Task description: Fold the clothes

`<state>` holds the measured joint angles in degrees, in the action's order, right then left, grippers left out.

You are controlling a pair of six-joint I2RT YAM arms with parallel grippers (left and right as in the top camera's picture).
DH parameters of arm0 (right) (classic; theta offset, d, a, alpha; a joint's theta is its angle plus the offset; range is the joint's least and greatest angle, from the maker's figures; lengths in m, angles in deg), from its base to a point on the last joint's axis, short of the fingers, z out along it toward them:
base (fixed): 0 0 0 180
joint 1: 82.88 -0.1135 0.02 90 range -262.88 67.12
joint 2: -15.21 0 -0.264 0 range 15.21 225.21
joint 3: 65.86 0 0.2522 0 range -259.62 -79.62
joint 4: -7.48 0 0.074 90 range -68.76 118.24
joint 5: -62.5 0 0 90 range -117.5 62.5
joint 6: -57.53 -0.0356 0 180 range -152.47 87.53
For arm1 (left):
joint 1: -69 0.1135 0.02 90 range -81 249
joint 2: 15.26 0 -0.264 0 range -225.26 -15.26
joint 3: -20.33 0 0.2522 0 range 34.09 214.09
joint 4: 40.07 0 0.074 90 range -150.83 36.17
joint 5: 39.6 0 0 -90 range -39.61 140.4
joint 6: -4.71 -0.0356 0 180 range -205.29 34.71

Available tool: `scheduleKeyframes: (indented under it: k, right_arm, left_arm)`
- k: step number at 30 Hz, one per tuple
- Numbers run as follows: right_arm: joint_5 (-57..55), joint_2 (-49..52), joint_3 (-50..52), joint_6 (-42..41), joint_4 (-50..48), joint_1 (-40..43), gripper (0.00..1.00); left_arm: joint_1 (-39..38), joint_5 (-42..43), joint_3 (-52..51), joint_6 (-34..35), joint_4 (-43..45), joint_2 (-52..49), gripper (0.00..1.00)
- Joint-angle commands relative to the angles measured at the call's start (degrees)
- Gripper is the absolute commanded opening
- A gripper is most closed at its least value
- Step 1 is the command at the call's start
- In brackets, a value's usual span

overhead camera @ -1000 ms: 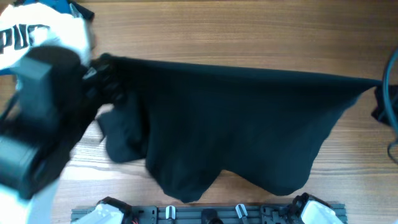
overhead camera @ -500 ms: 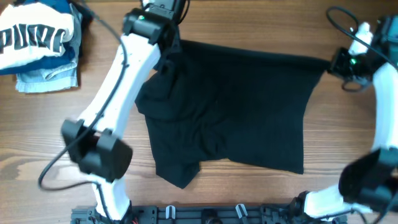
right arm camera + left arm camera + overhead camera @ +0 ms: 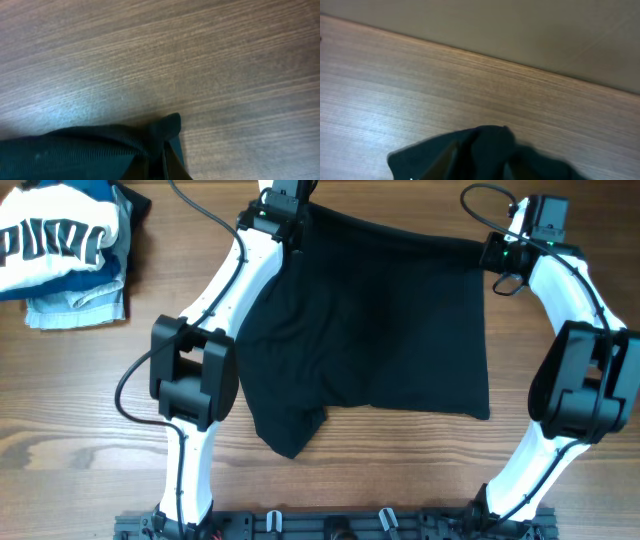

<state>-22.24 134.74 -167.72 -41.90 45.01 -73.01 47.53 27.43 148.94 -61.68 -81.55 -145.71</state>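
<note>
The plain black soft fabric garment (image 3: 380, 330) lies spread across the middle of the wooden worktop (image 3: 400, 490), with its near left corner rumpled into folds. The right pincer (image 3: 493, 253) is pressed together on the garment's far right corner, and from the wrist that corner looks drawn to a point. The left pincer (image 3: 290, 210) sits at the far left corner against the fabric, but I cannot tell whether it is spread or pinching. A folded white garment with dark letters (image 3: 55, 235) lies well apart, far left.
</note>
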Motion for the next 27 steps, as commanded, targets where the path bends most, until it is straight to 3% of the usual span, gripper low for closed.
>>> scheduleKeyframes:
  k: [1,3,6,7,10,14,20,22,24,27]
  right_arm:
    - [-2.8,1.9,-0.1,-2.8,-2.8,-0.2,0.04]
    - [-2.8,2.0,-0.1,-2.8,-4.2,-0.2,0.48]
    - [-2.7,2.0,-0.1,-2.8,-4.6,-0.2,0.72]
    - [-2.5,2.0,-0.1,-2.8,-4.2,-0.2,0.75]
    - [-1.3,2.0,-0.1,-2.6,-2.4,-0.2,0.83]
    - [-0.3,2.0,-0.1,-2.5,1.2,-0.2,0.90]
    - [-0.3,2.0,-0.1,-1.1,3.3,-0.2,0.91]
    - [-0.3,2.0,-0.1,-1.1,3.3,-0.2,0.90]
    - [-0.3,2.0,-0.1,-1.1,3.3,-0.2,0.90]
    - [-0.3,2.0,-0.1,-1.0,3.7,-0.2,0.90]
  left_arm:
    - [0.7,-2.0,0.6,0.6,4.1,-2.6,1.00]
    - [1.2,-2.2,0.6,-1.0,6.6,-3.3,1.00]
    - [2.7,-2.2,0.6,-9.6,6.2,-2.3,1.00]
    - [3.3,-2.2,0.6,-11.1,3.9,-1.3,1.00]
    - [5.5,-0.9,0.6,-11.3,-7.2,1.2,1.00]
    - [10.9,7.3,0.6,-11.5,-22.3,0.5,1.00]
    - [19.5,23.3,0.3,-16.0,-30.8,0.1,0.95]
    - [20.8,25.7,-0.5,-16.2,-31.7,0.0,0.85]
    - [21.5,31.5,-2.5,-17.4,-31.8,0.0,0.65]
    - [20.8,34.1,-5.0,-17.5,-32.5,0.0,0.48]
